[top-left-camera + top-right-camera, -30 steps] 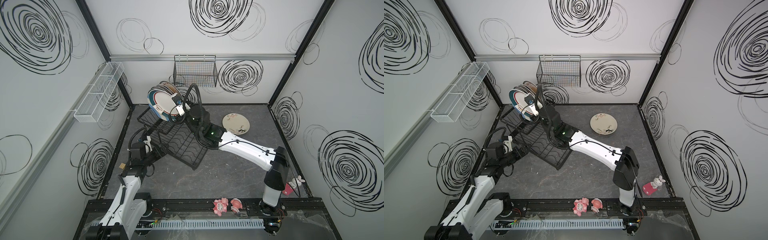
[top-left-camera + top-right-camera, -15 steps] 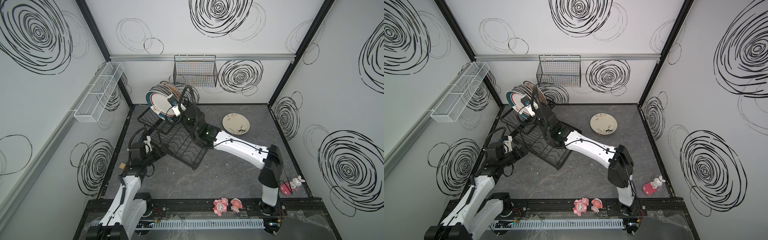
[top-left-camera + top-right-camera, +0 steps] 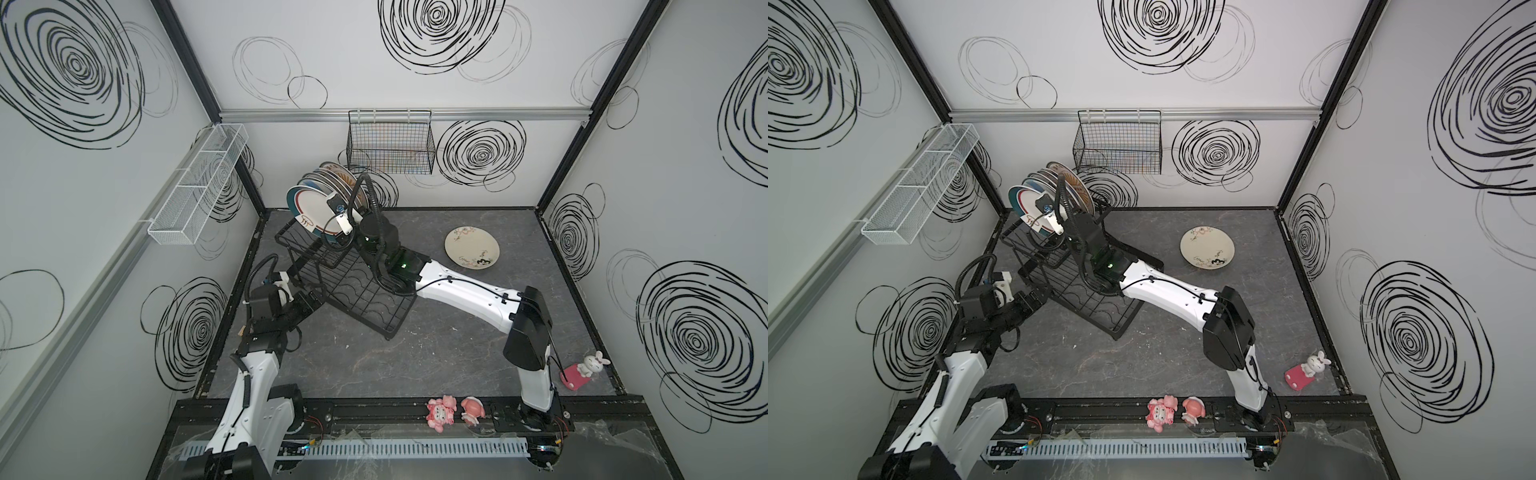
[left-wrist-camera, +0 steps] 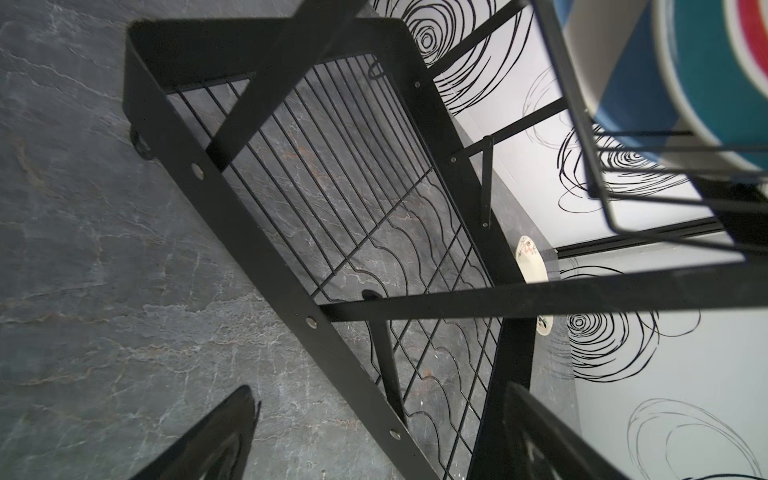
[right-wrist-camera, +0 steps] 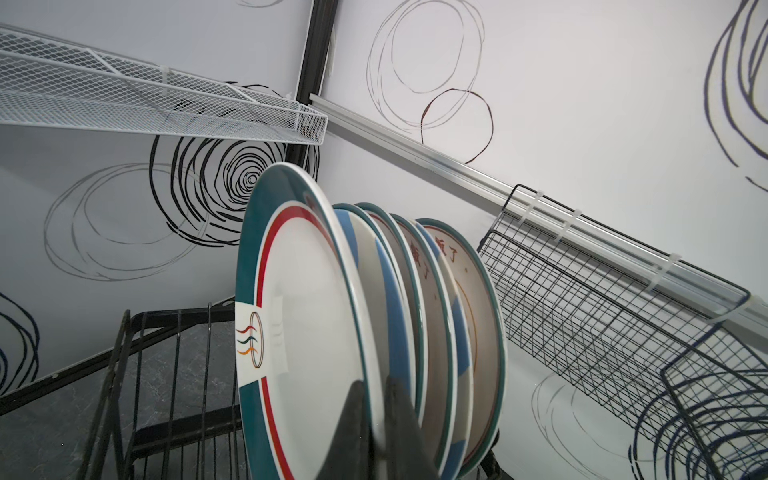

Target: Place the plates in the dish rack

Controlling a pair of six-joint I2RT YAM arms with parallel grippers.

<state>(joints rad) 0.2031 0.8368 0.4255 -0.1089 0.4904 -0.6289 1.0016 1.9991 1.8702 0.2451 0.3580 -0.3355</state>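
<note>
**Left gripper**: low at the near-left edge of the rack. Jaws stand wide apart with the rack's edge rail between them, and nothing is clamped.

**Rack**: black wire, set askew on the table. The wavy lower tray is bare. The raised upper basket is at its far-left end.

**Racked plates**: several, on edge in the upper basket, packed face to face and leaning slightly. Blue-striped and brown-rimmed ones show among them.

**Teal plate**: upright at the front of that row, close against the next plate. Its lower edge is hidden, so whether it sits in the basket cannot be told.

**Right gripper**: closed, pinching the teal plate's rim, one finger on each face.

**Loose plate**: cream with small drawings, flat and face up on the table, well apart from the rack to its right.

**Handling, judged:** the plates are likely stiff, glazed and slick, with some weight, and would chip if knocked. The rim is the one hold. The flat plate offers only its raised edge, so a finger must get under it. A rim pinch leaves the plate free to swing, so close-packed neighbours are at risk.
</note>
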